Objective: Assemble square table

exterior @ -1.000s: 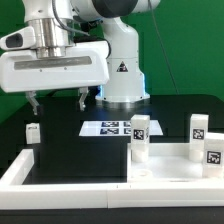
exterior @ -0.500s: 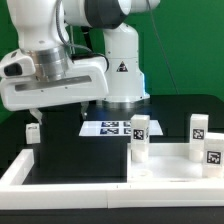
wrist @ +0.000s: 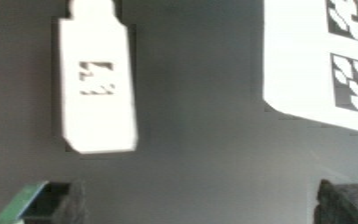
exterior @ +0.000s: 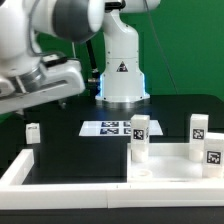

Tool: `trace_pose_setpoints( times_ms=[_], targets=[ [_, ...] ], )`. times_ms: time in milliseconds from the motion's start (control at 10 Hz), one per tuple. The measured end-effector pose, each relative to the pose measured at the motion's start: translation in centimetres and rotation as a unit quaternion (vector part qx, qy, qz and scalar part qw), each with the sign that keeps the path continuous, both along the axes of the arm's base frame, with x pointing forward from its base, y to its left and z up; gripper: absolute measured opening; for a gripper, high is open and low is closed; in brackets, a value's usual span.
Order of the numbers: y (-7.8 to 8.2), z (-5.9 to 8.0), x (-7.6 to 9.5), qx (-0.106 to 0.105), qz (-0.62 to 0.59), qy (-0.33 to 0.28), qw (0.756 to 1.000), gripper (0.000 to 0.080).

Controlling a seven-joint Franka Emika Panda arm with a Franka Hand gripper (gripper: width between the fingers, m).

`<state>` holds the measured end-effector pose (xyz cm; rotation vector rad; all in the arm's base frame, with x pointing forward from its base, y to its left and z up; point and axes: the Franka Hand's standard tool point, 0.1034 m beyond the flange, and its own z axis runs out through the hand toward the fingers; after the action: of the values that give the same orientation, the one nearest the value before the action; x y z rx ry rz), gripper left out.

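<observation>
Gripper hovered wide open, empty, over loose leg at eleven o'clock; next: centre, descend, clamp.

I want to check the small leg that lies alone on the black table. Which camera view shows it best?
The wrist view shows it best: the leg lies lengthwise, large and unobstructed, with its tag visible. In the exterior view the same leg is only a small white piece at that view's left, under the arm.
</observation>
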<state>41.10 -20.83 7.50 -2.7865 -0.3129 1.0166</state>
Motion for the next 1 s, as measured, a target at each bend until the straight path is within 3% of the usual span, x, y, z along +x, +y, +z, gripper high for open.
trace_pose_setpoints(
  times_ms=[100,200,400,500,700,1000],
  targets=[
    [-1.0,-0.2,0.1,0.002,0.019,0.006,1.000,0.0648],
    [-0.6,-0.2,-0.3,-0.002,0.016,0.034,0.999,0.0648],
    [-0.7,-0.4,-0.2,-0.002,0.018,0.031,0.999,0.0648],
    [-0.8,-0.8,-0.2,-0.006,0.024,0.031,0.999,0.0648],
    [-1.3,-2.9,-0.8,-0.028,0.060,0.035,0.997,0.0648],
    [-1.5,-3.2,-0.6,-0.030,0.074,0.027,0.996,0.0648]
  ],
)
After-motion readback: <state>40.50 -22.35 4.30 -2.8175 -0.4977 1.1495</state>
